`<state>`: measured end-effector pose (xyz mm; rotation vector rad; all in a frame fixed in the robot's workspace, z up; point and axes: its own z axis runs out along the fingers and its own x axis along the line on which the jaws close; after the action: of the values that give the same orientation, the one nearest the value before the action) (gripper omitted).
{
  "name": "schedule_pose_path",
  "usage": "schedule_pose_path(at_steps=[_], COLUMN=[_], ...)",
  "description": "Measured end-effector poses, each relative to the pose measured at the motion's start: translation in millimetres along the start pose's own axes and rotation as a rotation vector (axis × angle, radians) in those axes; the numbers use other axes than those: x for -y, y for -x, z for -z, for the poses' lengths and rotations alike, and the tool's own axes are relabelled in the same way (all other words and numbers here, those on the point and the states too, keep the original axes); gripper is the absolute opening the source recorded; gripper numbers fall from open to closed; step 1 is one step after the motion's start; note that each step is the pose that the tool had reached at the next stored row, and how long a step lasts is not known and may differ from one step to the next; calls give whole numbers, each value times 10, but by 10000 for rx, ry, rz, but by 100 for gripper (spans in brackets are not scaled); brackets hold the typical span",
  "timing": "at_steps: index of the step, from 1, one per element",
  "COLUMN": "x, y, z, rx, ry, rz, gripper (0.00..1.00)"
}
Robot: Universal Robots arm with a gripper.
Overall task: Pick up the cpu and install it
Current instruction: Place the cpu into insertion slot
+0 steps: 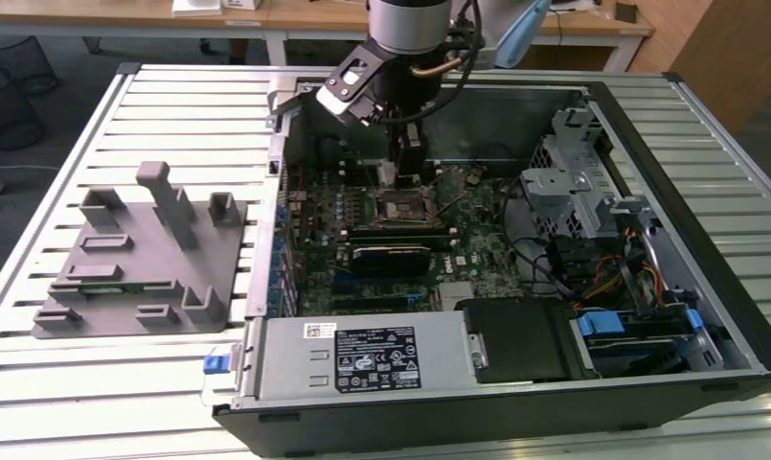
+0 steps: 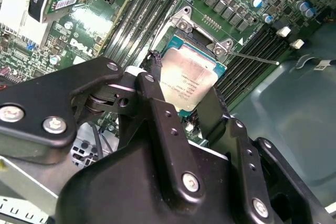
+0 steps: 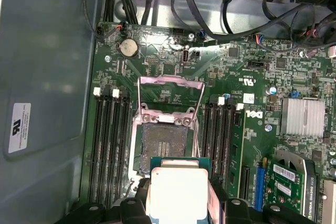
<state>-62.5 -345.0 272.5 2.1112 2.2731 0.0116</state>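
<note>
My gripper point(image 2: 186, 95) is shut on the cpu point(image 2: 189, 78), a thin square chip with a pale silver top, held by its edges between two black fingers point(image 2: 156, 103). In the first wrist view the cpu point(image 3: 178, 192) hangs just off one side of the open motherboard socket point(image 3: 164, 142), whose metal load plate point(image 3: 170, 88) is swung up. In the exterior view the gripper point(image 1: 398, 171) reaches down into the open computer case point(image 1: 691, 144), just above the socket point(image 1: 400, 206). The cpu is above the board and apart from the socket.
Memory slots point(image 3: 107, 145) flank the socket on both sides. A black card point(image 1: 392, 257) lies across the board near it, and cables and a drive cage point(image 1: 577, 182) fill the exterior view's right. A grey fixture with upright posts point(image 1: 143, 259) stands on the slatted table outside the case.
</note>
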Motion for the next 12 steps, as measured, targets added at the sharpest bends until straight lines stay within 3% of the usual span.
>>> schedule_pose_path(at_steps=[12], x=[-2], y=[-6], z=[-76], rx=[1], ry=[-1], rz=[-43], gripper=[52])
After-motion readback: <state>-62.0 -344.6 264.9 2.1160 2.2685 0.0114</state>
